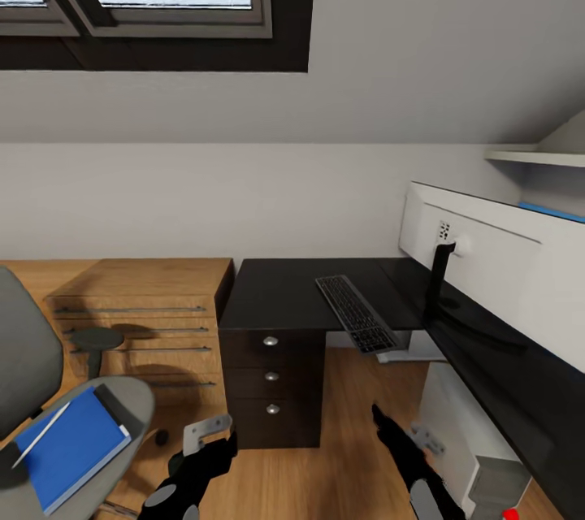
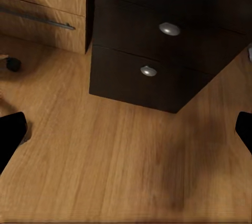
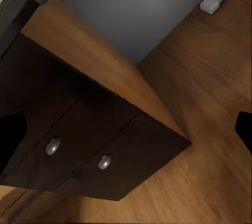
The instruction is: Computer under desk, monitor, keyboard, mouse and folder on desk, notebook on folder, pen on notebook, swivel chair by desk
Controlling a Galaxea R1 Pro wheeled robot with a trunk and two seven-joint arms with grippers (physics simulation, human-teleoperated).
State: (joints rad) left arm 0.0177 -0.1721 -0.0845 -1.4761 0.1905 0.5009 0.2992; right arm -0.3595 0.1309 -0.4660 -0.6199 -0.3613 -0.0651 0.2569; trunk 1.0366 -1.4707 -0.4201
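On chair (image 1: 32, 366), near left: folder (image 1: 69, 445), pen (image 1: 39, 435) atop. Desk (image 1: 276, 292) right, keyboard (image 1: 355, 313) overhanging. Both grippers (image 1: 213, 443) (image 1: 398, 435) apart, empty. Risk: pen rolling off if folder tilts when lifted.

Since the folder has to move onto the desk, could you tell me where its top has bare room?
The desk is bare from its left edge, by the wooden dresser, across to the keyboard. It is crowded to the right, where the keyboard overhangs the front edge beside the monitor stand. The folder lies on the swivel chair.
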